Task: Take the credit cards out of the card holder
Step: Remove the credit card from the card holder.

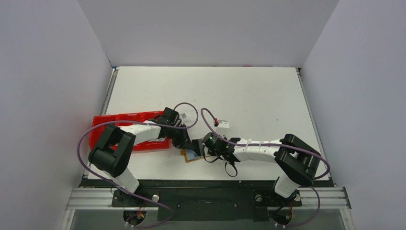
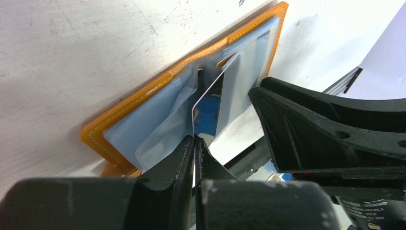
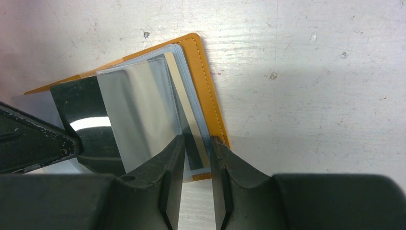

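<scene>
Two grippers meet over a tan card holder (image 3: 208, 86) that lies open and flat on a white table (image 1: 249, 96), close to the table's near edge.

The left gripper (image 2: 195, 143) has its fingers pressed together on the lower edge of a credit card (image 2: 227, 96). The card stands tilted up out of the holder's clear sleeves (image 2: 158, 115), with its far corner still near the fold. The holder's stitched orange border runs just beyond the card and off to this gripper's left.

The right gripper (image 3: 196, 143) stands over the holder's opposite half. A narrow gap shows between its fingers, and the sleeve edge lies in or under that gap (I cannot tell whether the fingers grip it or only press on it). Just ahead of these fingers, a beige card (image 3: 186, 103) with a dark stripe sits tucked in a sleeve. The holder's rounded corner points away from the gripper.

From above, the two grippers are almost touching, with the holder showing between and below them. A red tray (image 1: 115, 120) lies behind the left gripper, under its arm. Wide white tabletop spreads beyond both grippers toward the far wall and out past the right arm.
</scene>
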You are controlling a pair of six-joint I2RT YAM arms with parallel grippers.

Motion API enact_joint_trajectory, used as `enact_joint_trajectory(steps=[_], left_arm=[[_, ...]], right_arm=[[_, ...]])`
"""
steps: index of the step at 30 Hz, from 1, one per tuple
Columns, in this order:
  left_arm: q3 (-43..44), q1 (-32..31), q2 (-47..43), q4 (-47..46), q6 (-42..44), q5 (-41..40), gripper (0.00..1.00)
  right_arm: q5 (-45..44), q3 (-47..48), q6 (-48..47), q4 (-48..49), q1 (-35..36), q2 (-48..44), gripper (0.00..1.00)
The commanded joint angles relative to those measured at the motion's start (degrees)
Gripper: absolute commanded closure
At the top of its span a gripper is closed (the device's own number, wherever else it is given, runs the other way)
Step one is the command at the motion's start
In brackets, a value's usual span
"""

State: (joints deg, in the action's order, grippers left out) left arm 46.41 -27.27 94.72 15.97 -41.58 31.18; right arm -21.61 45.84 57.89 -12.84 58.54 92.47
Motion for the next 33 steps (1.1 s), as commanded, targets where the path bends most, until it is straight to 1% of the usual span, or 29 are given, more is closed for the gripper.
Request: enact_joint_trajectory(steps=[1,6,12,20,26,33], left_arm=[[0.36,-0.47,0.6,-6.99,-3.63,0.9,1.0],[1.47,-1.91,2.66,-9.5,-6.39,1.16,1.0],[2.84,-2.82,4.0,-10.35,-8.14,1.2,1.0],[4.04,-2.97,3.05,-10.8,-11.05,3.54,1.0],[5.43,-2.82,1.79,-7.35,-10.78,3.98,1.0],[5.96,-2.09,-0.11,-1.36,-7.06,2.64,1.0]], right_arm=[[2.85,-2.37,-0.51,-7.72,-0.07,3.56,0.78],[2.83,-2.17,-0.69,-7.71,0.01,3.62,0.78],[2.9,-2.22,-0.84,-7.59,0.12,3.97,0.78],[3.33,-2.16,-0.82,-7.08,0.08,4.67,0.78],[3.45,-2.15,-0.77,-7.01,0.14,4.88,0.79],[3.65,-2.63,-0.37,-6.79,0.15,5.19,0.79]])
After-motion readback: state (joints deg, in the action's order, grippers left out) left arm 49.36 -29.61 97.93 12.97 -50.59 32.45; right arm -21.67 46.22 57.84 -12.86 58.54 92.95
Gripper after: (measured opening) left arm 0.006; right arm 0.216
